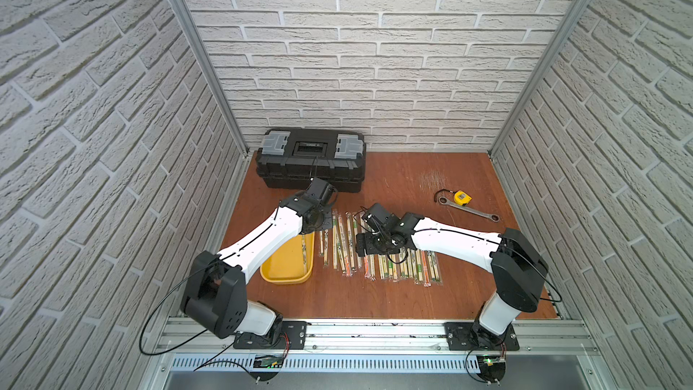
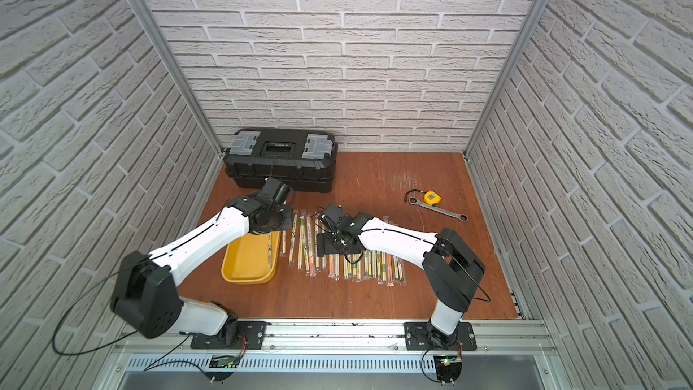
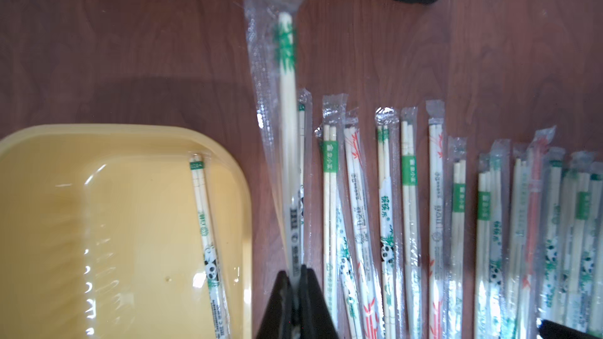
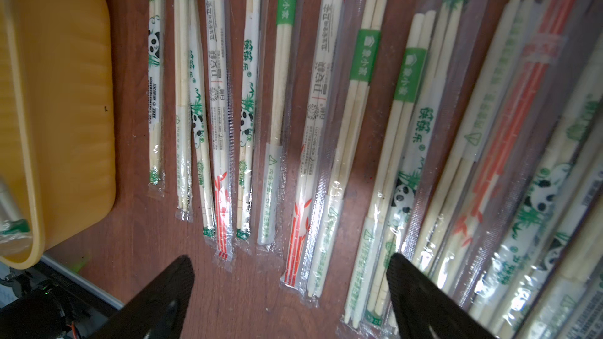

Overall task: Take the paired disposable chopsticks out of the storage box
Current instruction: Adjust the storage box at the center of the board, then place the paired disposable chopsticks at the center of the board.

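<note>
I see one sleeved chopstick pair [image 3: 287, 99] clamped in the left gripper [image 3: 295, 301], jutting past the fingertips, just beside the yellow storage box [image 3: 65, 145]. A second pair [image 3: 207, 233] lies inside the box. The remaining pairs [image 4: 326, 92] lie in a row on the table [image 1: 393, 302], under the right gripper [image 4: 290, 291], fingers wide apart.

The left arm [image 1: 262, 241] and right arm [image 1: 453, 245] each wear glossy white shells between black joint housings, with a thin black cable along the white and a screwed black base plate [image 1: 296, 333] on the aluminium rail [image 1: 375, 332].
</note>
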`<state>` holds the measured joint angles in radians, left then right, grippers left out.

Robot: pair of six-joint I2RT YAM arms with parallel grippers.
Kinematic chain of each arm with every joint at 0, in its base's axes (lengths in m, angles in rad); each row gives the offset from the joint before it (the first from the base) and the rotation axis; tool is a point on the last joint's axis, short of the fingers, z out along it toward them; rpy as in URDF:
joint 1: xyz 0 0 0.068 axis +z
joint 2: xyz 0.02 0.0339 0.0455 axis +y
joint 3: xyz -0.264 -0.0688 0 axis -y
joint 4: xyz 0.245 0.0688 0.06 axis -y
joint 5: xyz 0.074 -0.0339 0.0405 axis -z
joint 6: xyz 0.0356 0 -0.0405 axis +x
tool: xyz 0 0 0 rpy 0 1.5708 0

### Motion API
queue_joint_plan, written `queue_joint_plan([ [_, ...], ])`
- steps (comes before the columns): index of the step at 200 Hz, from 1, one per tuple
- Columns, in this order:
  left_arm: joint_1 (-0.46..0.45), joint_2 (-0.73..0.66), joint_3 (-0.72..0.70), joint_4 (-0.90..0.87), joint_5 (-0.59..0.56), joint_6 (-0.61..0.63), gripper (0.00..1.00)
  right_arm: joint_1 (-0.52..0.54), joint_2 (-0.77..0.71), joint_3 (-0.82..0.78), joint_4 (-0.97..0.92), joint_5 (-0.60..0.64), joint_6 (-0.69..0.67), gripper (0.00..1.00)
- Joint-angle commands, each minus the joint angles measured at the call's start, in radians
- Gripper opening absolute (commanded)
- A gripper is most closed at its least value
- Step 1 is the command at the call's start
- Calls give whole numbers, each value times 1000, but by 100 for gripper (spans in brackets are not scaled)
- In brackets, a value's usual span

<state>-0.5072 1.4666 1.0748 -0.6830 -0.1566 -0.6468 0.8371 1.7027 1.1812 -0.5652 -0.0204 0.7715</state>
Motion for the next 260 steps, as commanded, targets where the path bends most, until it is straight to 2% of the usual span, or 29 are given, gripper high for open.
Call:
queue_joint_plan([
  [1, -7, 57, 17, 40, -20, 0, 3, -4, -42, -20, 9, 13, -1, 94],
  [43, 6, 114, -17, 50, -46, 16, 3, -4, -42, -23, 11, 13, 1, 94],
  [144, 91, 79, -110, 40, -88, 42, 3, -4, -28, -15, 21, 3, 2, 94],
  [260, 38, 166, -95, 124, -17, 58, 5, -4, -33, -23, 18, 7, -1, 94],
])
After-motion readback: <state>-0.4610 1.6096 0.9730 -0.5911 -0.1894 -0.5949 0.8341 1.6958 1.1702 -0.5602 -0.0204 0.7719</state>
